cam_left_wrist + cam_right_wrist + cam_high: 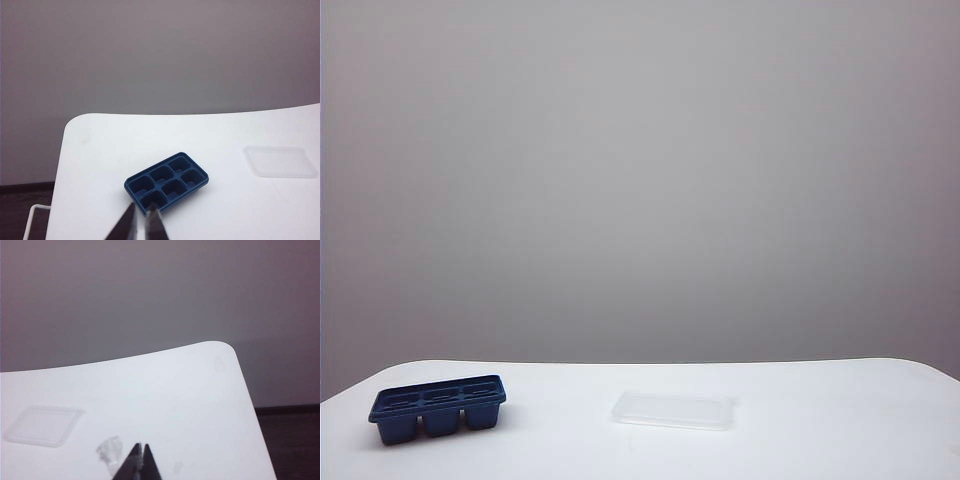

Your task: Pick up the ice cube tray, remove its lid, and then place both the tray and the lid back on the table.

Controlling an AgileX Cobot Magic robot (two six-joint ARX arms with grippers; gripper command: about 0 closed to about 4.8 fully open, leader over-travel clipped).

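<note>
At the near edge of each wrist view, the left gripper (pixel 140 222) and right gripper (pixel 140 460) hang clenched and empty above the table (pixel 800 455). Beyond them, the ice cube tray (pixel 438 407) sits uncovered at left, well apart from the lid (pixel 673 410) lying flat mid-table.

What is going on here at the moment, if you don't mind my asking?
Nothing is being handled right now. The ice cube tray sits uncovered on the left of the table, and the lid lies flat near the middle, apart from it. The left gripper hangs above the table short of the tray, the right gripper above bare table beside the lid; both have their jaws together and hold nothing.
</note>
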